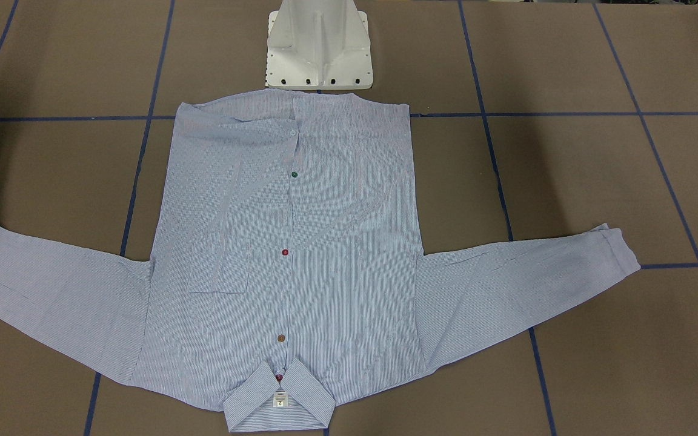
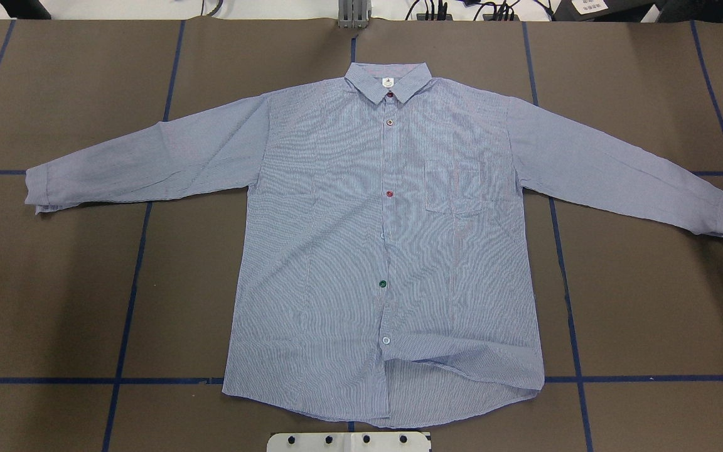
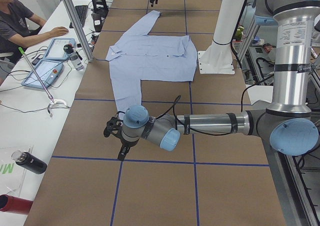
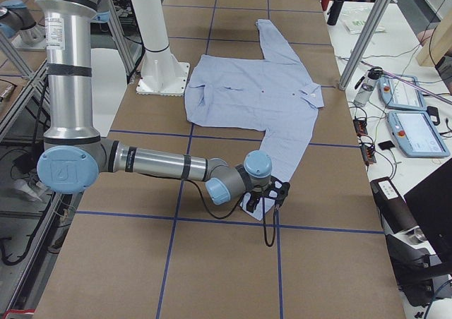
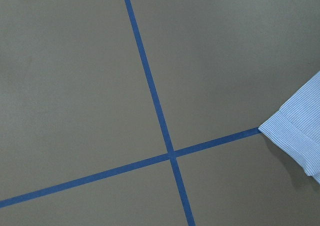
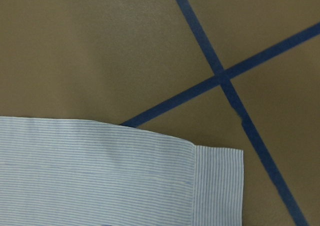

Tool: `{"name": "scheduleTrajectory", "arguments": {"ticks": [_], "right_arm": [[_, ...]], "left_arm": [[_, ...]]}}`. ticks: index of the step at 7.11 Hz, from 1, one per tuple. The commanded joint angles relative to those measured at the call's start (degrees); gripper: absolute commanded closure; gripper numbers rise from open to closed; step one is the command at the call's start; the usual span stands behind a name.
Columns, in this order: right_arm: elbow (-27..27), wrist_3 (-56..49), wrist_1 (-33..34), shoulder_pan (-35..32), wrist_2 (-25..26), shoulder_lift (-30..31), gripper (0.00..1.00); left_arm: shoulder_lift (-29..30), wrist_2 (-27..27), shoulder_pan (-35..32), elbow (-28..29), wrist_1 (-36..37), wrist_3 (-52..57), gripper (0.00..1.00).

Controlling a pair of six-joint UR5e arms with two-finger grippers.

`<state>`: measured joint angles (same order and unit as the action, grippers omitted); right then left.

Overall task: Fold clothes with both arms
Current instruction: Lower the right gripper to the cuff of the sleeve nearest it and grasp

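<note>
The left claw (image 3: 120,148) and the right claw (image 4: 279,194) are both parted; the shirt (image 2: 336,251) lies flat on the desk (image 2: 54,282), buttons up; its collar (image 2: 388,81) points away from the pedestal (image 1: 319,48), hem (image 2: 386,405) towards it, sleeves (image 2: 148,157) spread crosswise; the front-facing view crops one sleeve end.

My left arm (image 3: 210,123) and right arm (image 4: 159,165) are silver-grey tubes with pale blue round joint caps (image 3: 136,116) and black bands (image 3: 231,122). A thin black cable (image 4: 266,234) runs along each forearm. The pedestal (image 1: 319,54) is white and flared, with dark bolts (image 1: 308,81).
</note>
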<state>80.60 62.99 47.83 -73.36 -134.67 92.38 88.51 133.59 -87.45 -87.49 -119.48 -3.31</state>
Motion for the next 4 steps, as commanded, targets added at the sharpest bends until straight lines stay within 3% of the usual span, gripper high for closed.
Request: {"name": "scheduleTrajectory", "arguments": {"ticks": [1,4], "right_arm": [[-1.0,15.4,-12.2,4.9,2.8,3.7,0.02],[-3.0,17.0,-12.8,6.7,4.8,3.6,0.04]], "left_arm": [[0.0,0.0,0.0,-0.1,-0.1,0.0,0.01],[0.0,0.2,0.0,-0.1,-0.1,-0.1,0.01]]}}
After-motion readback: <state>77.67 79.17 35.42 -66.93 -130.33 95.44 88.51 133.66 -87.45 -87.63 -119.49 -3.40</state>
